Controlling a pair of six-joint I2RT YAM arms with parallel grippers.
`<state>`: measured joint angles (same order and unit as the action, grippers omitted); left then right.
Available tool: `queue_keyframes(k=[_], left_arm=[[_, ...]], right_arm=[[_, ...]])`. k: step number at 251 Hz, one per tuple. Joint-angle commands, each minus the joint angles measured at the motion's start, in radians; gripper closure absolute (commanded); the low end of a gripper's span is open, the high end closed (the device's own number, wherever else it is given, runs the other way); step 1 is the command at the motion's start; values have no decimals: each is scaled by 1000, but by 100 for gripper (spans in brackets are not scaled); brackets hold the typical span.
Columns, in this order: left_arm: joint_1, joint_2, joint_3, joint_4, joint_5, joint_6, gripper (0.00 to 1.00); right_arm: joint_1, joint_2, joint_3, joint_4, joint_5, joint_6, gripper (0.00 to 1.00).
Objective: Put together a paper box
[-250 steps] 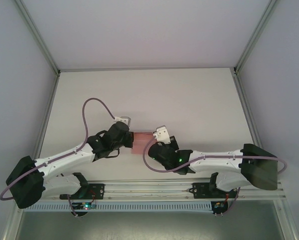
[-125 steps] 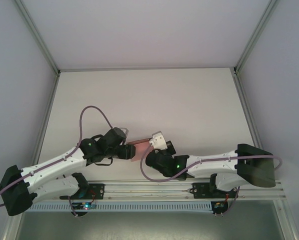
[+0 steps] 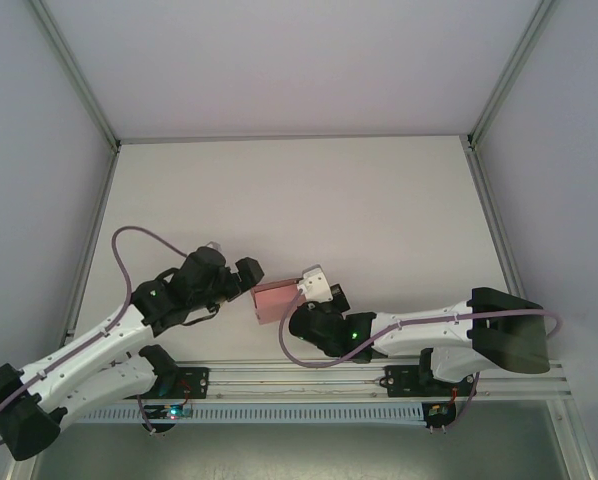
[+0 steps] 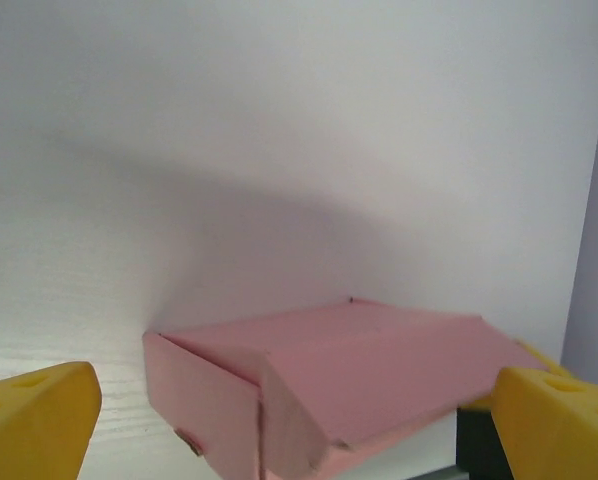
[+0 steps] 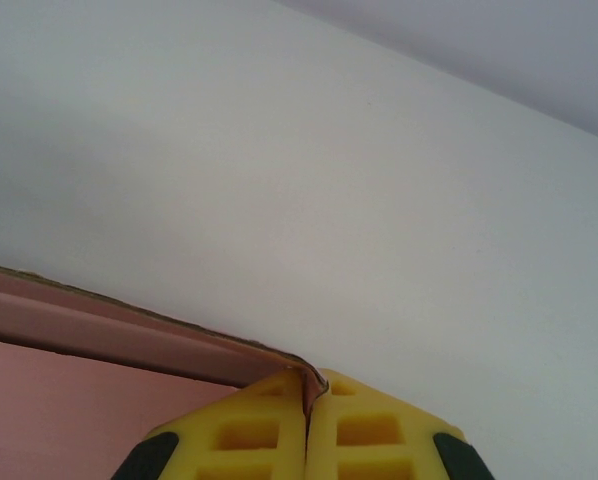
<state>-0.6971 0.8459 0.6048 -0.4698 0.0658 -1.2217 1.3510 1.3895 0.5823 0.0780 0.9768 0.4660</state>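
The paper box (image 3: 274,299) is a small pink shallow box, tilted between the two arms near the table's front. In the left wrist view the paper box (image 4: 329,375) has its lid flap folded over and a side wall facing the camera. My right gripper (image 3: 297,296) is shut on a corner of the box wall, and the pink card edge is pinched between its yellow fingers (image 5: 269,430). My left gripper (image 3: 247,273) is open just left of the box, its yellow fingertips (image 4: 34,415) wide apart on either side of it, apart from it.
The white table (image 3: 309,200) stretches behind the box. Metal frame posts (image 3: 89,200) run along both sides. The arm bases and a rail (image 3: 309,380) lie at the near edge. A purple cable (image 3: 139,245) loops above the left arm.
My left gripper has let go of the box and pulled back to the left. The right gripper has kept its hold, and the box has tilted and shifted slightly.
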Motion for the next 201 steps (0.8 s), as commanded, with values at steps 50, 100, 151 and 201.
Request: queue_keyframes(k=[50, 100, 151, 201], left_arm=[[14, 60, -142, 247, 73, -248, 0], [12, 83, -249, 371, 94, -273, 8], [-14, 78, -324, 451, 40, -240, 21], [-47, 112, -338, 420, -20, -124, 23]], right_arm=[[23, 49, -30, -162, -116, -7, 100], [23, 60, -22, -165, -110, 10, 100], [25, 55, -28, -154, -107, 41, 100], [37, 17, -41, -154, -104, 66, 99]])
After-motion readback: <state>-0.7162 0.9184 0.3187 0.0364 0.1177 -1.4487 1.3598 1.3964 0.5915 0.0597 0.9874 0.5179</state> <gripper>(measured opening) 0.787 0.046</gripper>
